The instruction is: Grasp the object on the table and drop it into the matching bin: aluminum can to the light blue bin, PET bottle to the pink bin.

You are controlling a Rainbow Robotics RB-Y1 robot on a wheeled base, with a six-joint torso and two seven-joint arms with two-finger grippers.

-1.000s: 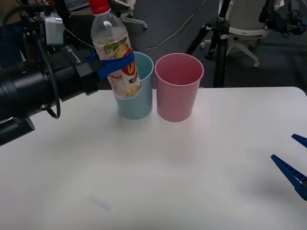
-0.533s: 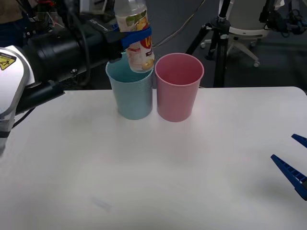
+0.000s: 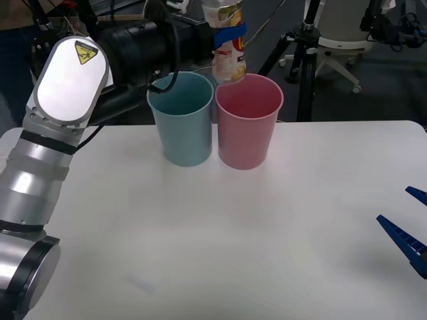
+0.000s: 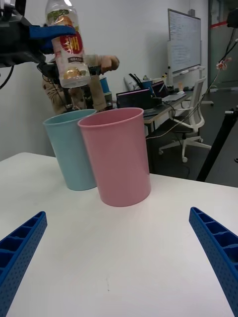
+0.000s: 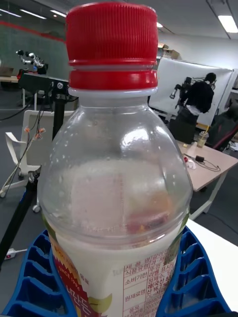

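White table (image 3: 267, 220) carried both bins; left end effector (image 3: 229, 33), clamped on the PET bottle (image 3: 228, 50), hovered near the pink bin (image 3: 248, 123), needing slight centering before release.

Silver-white left arm (image 3: 47, 153), yellow warning sticker (image 3: 85, 52), black forearm, blue ribbed fingers (image 4: 20, 247).

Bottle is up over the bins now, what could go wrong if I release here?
The PET bottle, clamped in the left gripper, hangs over the near-side rim of the pink bin, right beside the light blue bin. Dropped now, it may clip that rim and fall into the blue bin or onto the table. It is roughly upright, but it could still tumble. The right gripper waits open.
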